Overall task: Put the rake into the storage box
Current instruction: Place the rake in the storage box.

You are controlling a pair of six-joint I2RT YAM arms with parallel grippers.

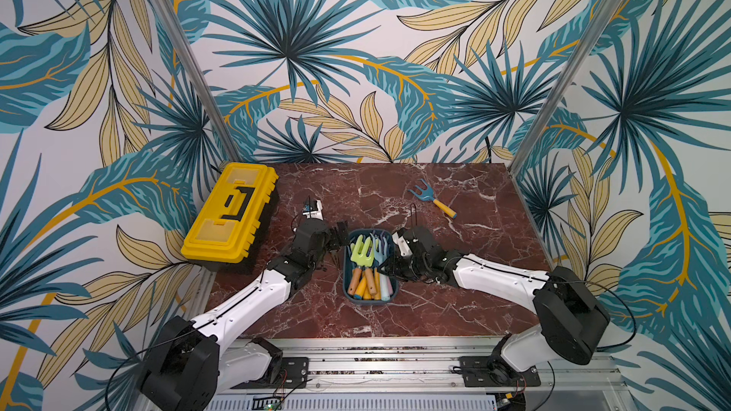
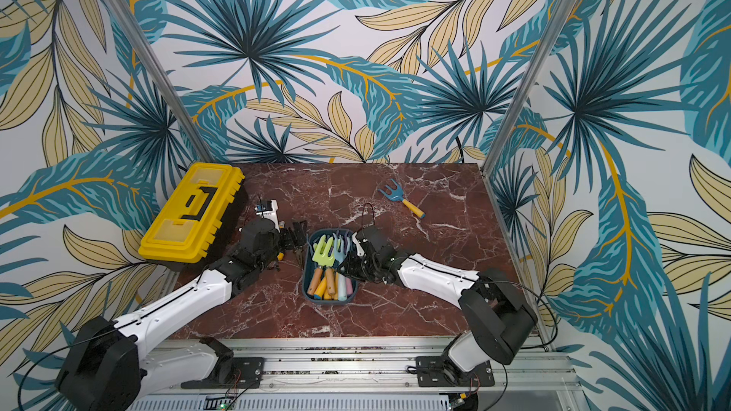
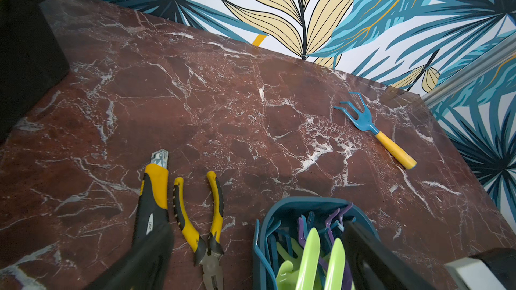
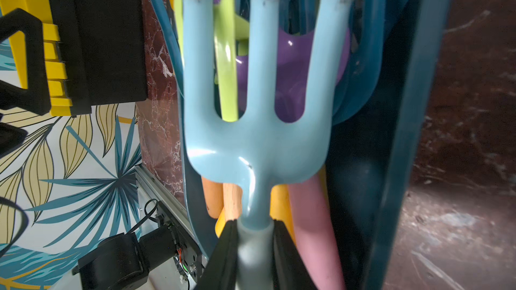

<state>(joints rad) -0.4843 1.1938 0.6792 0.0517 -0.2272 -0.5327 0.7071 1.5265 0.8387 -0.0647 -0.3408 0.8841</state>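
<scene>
Both arms extend from the lower corners toward frame centre; left gripper [image 1: 342,235] fingers spread wide, apparently level; right gripper [image 4: 255,246] fingers clamped.

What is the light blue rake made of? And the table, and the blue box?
The light blue rake looks like smooth, glossy plastic: bright glints sit on its rounded head. The table looks like polished dark red marble with white veins, though it could be a printed surface. The storage box looks like duller teal plastic with thin walls.
</scene>
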